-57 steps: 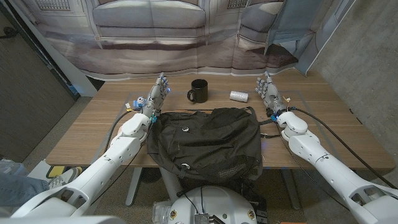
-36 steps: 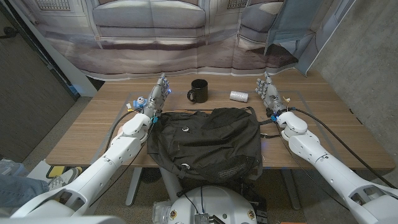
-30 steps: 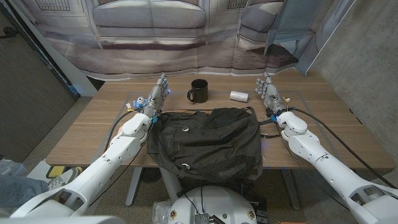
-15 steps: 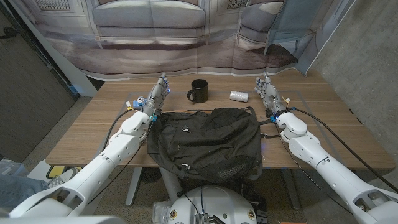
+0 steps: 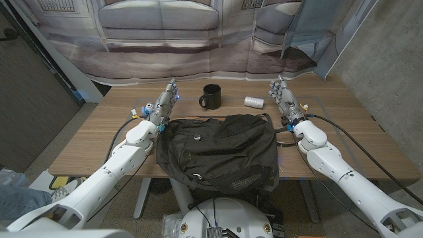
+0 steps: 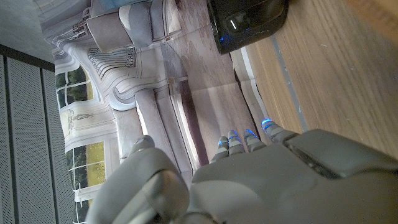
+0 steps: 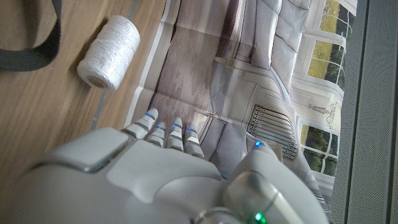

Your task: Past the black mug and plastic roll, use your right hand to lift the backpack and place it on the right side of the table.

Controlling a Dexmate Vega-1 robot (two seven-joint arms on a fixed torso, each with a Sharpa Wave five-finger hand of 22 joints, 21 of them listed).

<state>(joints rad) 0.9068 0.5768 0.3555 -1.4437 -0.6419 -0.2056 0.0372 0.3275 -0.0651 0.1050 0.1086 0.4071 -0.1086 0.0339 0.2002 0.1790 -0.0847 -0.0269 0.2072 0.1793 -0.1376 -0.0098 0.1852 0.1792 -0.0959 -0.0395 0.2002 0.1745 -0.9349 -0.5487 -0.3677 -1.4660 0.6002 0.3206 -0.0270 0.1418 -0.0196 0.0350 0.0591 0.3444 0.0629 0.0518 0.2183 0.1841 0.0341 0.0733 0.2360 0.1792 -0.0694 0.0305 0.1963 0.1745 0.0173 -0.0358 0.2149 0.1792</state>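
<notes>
- Left hand (image 6: 249,180): palm toward camera, fingers (image 6: 249,138) extended, nothing held.
- Fingertips lit blue.
- Black mug (image 6: 247,22) stands on the wooden table (image 6: 336,87), well apart from the hand.
- Printed backdrop (image 6: 124,74) behind: sofa, windows.

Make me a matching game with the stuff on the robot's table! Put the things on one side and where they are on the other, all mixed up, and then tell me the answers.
Things:
1. black mug
2. plastic roll
3. backpack
4. left hand

Places:
A. at the table's near edge, between the two arms
B. at the far middle of the table
C. left of the mug, holding nothing
D. just right of the mug, near the right hand

Pairs: 1-B, 2-D, 3-A, 4-C
</notes>
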